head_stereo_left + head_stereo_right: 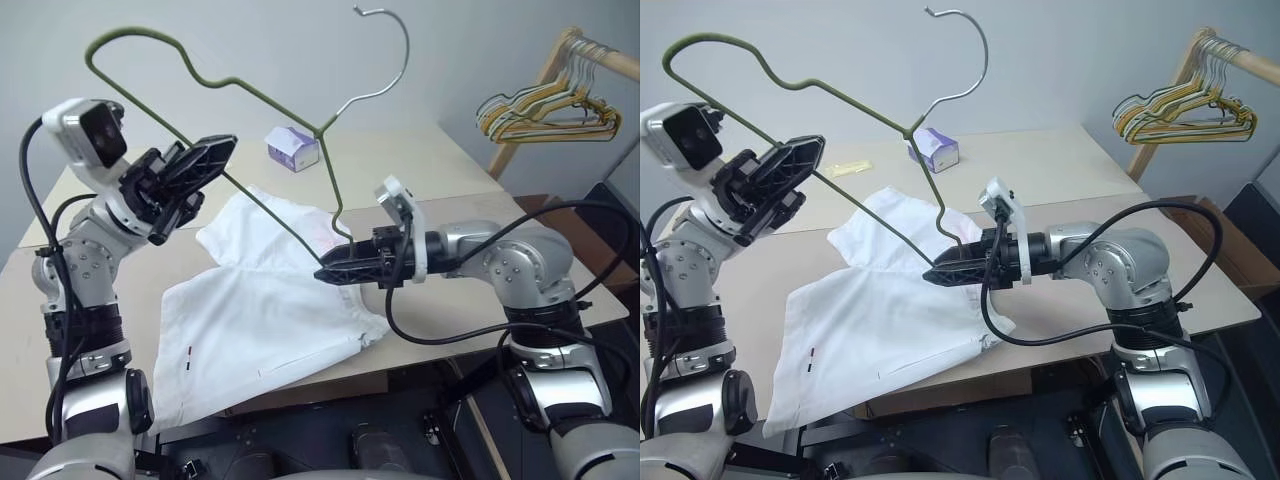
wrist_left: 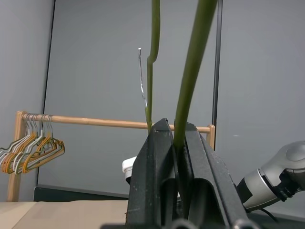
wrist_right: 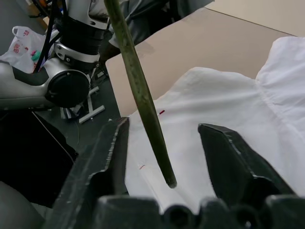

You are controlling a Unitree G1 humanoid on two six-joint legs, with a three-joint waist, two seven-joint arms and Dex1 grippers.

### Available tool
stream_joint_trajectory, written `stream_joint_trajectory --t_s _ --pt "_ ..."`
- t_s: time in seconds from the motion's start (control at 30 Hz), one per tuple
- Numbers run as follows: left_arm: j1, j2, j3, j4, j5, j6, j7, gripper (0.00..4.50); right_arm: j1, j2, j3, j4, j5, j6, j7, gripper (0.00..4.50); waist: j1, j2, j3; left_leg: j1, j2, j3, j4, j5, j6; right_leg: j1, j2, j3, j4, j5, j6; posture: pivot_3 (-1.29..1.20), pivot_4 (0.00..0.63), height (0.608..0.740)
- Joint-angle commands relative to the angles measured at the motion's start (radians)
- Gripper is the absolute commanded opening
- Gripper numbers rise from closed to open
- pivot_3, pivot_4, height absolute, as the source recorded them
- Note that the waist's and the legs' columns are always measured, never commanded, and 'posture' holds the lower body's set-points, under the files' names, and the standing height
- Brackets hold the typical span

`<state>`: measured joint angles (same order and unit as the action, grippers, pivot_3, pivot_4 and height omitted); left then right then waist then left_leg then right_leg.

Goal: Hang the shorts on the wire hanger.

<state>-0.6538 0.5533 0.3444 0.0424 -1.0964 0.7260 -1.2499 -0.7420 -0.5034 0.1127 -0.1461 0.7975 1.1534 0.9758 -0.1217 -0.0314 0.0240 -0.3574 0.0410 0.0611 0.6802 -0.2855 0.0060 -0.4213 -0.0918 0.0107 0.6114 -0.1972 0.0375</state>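
the thin olive-green wire hanger (image 1: 262, 205) with a silvery hook (image 1: 392, 45) is held up in the air, tilted, spanning the upper left and centre of the head views, its hook pointing to the top of the frame. the left gripper (image 1: 205, 158), at the left of the frame, is clamped tight on the hanger's long straight bar; in the left wrist view the two black fingers (image 2: 157, 181) press together with the green wire rising out between them. the right gripper (image 1: 335, 268), in the middle of the frame, points toward the left of the picture at the hanger's lower end. in the right wrist view its two fingers (image 3: 107, 162) stand partly apart with the green wire's end hanging in the gap between them, touching neither finger as far as can be seen, so it is part-open around the wire rather than gripping it.

the white thin-fabric shorts (image 1: 250, 320) lie flat on the beige tabletop (image 1: 420, 170), in the lower centre of the frame under the right gripper, one corner draped over the near table edge; small red dash marks show on the cloth. a small purple-and-white tissue box (image 1: 292, 147) sits on the table behind the hanger. at the upper right, a cluster of yellow, orange and green hangers (image 1: 545, 112) hangs from a wooden rail (image 1: 600, 58).
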Motion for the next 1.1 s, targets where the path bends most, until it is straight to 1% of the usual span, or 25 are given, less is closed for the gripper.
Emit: stream_joint_trajectory --t_s 0.03,0.13,0.17,0.2,0.3,0.47,0.6,0.67,0.77,0.83,0.9,0.97,1.03,1.1 --pt "-0.005 0.003 -0.001 -0.027 0.006 -0.019 -0.005 0.00 -0.034 -0.002 -0.028 -0.003 0.015 -0.007 -0.003 1.31 0.000 0.000 0.000 0.000 0.000 0.000 0.000 0.000 0.000 0.000 0.000 0.000 0.000 0.000 0.000 -0.09 0.000 0.740" --pt "0.002 -0.002 -0.008 -0.033 0.025 -0.043 -0.014 0.00 -0.033 0.001 -0.031 0.000 0.015 -0.010 -0.007 0.23 -0.001 0.000 0.000 0.000 0.000 0.000 0.000 0.000 0.000 0.000 0.000 0.000 0.000 0.000 0.000 -0.09 0.000 0.740" --pt "0.003 -0.001 -0.013 -0.029 0.026 -0.035 -0.009 0.00 -0.032 0.003 -0.033 -0.001 0.017 -0.011 -0.008 0.01 -0.001 0.000 0.000 0.000 0.000 0.000 0.000 0.000 0.000 0.000 0.000 0.000 0.000 0.000 0.000 -0.09 0.000 0.740" --pt "0.004 0.000 -0.016 -0.025 0.026 -0.029 -0.005 0.00 -0.031 0.004 -0.035 -0.001 0.018 -0.012 -0.009 0.01 -0.001 0.000 0.000 0.000 0.000 0.000 0.000 0.000 0.000 0.000 0.000 0.000 0.000 0.000 0.000 -0.09 0.000 0.740" --pt "0.003 0.002 -0.033 -0.022 0.046 -0.022 0.011 0.76 -0.026 0.008 -0.042 -0.011 0.023 -0.018 -0.012 0.00 -0.001 0.000 0.000 0.000 0.000 0.000 0.000 0.000 0.000 0.000 0.000 0.000 0.000 0.000 0.000 -0.09 0.000 0.740" --pt "0.002 0.009 -0.058 -0.004 0.079 -0.011 0.037 2.43 -0.024 0.036 -0.094 -0.015 0.047 -0.031 -0.049 0.00 -0.001 0.000 0.000 0.000 0.000 0.000 0.000 0.000 0.000 0.000 0.000 0.000 0.000 0.000 0.000 -0.10 0.000 0.740" --pt "0.005 0.058 -0.146 0.058 0.191 0.019 0.061 3.80 -0.035 0.085 -0.215 0.008 0.111 -0.019 -0.139 0.00 -0.001 0.000 0.000 0.000 0.000 0.000 0.000 0.000 0.000 0.000 0.000 0.000 0.000 0.000 0.000 -0.10 0.000 0.740" --pt "0.015 0.075 -0.183 0.086 0.267 -0.002 0.085 4.45 -0.033 0.086 -0.261 0.015 0.127 0.003 -0.183 0.00 -0.001 0.000 0.000 0.001 0.000 0.000 0.000 0.000 0.000 0.000 0.000 0.000 0.000 0.000 0.000 -0.11 0.000 0.740" --pt "0.033 0.101 -0.214 0.079 0.393 -0.081 0.146 4.48 -0.002 0.038 -0.331 0.012 0.171 0.081 -0.238 0.00 -0.001 0.000 0.000 0.000 0.000 0.000 0.000 0.000 0.000 -0.001 0.000 0.000 0.000 0.000 0.000 -0.11 0.000 0.740" --pt "0.064 0.161 -0.251 0.006 0.467 -0.153 0.089 4.48 0.040 -0.022 -0.382 0.012 0.194 0.188 -0.293 0.00 0.000 0.000 0.000 -0.001 0.000 0.000 0.000 0.000 0.000 -0.001 0.000 0.000 -0.001 0.000 0.000 -0.11 0.000 0.740" --pt "0.087 0.213 -0.278 -0.047 0.509 -0.209 0.029 4.48 0.090 -0.107 -0.398 -0.011 0.220 0.294 -0.307 0.00 0.003 0.000 0.000 -0.004 0.001 0.000 -0.001 0.000 0.000 -0.003 0.000 -0.001 -0.001 0.000 0.000 -0.11 0.000 0.740" --pt "0.110 0.251 -0.309 -0.085 0.554 -0.258 -0.006 4.48 0.141 -0.167 -0.434 -0.007 0.242 0.397 -0.320 0.00 0.007 0.001 0.000 -0.007 0.001 0.001 -0.001 0.000 0.000 -0.004 -0.001 -0.001 -0.002 0.000 0.000 -0.10 0.000 0.740" --pt "0.130 0.277 -0.333 -0.114 0.582 -0.279 -0.031 4.48 0.197 -0.219 -0.474 0.029 0.290 0.453 -0.327 0.00 0.014 0.001 0.000 -0.007 0.000 0.001 -0.001 -0.001 0.001 -0.004 -0.001 -0.001 -0.004 0.000 0.000 -0.10 0.000 0.740" --pt "0.150 0.297 -0.355 -0.141 0.602 -0.290 -0.054 4.48 0.295 -0.338 -0.437 0.076 0.389 0.461 -0.288 0.00 0.021 0.001 0.001 -0.007 0.000 0.002 0.000 -0.001 0.001 -0.004 -0.001 -0.001 -0.004 0.000 0.000 -0.11 0.000 0.740"
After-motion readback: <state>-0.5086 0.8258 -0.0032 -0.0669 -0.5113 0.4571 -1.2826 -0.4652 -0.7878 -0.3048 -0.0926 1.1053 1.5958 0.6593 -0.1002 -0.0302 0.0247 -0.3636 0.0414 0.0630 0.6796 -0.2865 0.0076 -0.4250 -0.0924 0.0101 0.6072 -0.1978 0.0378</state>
